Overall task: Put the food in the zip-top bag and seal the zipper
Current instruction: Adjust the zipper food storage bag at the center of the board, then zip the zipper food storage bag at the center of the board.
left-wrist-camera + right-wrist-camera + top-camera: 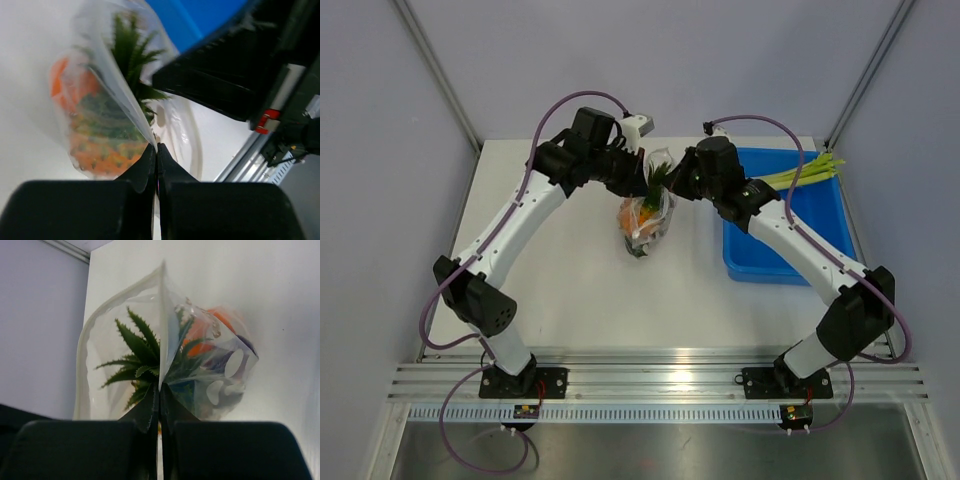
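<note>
Left gripper (156, 149): jaws clenched on a fold of the crinkly clear plastic zip-top bag (107, 85), which spreads out beyond the tips.
Right gripper (160, 390): jaws pinched tight on the opposite edge of the bag.
Zipper (86, 335): pale strip arcing away to the left of the right jaws.
Food: bumpy orange pineapple with green leaves (97, 150), inside the bag just past both sets of jaws.
Blue plastic bin (790, 255): behind the right jaws, apart from the bag.

Bright, even light from above, with faint soft shadows on the white surface (580, 300). Glare streaks the metal rail (670, 378). The bag (100, 115), left fingers (140, 172) and right fingers (145, 415) blur up close.
</note>
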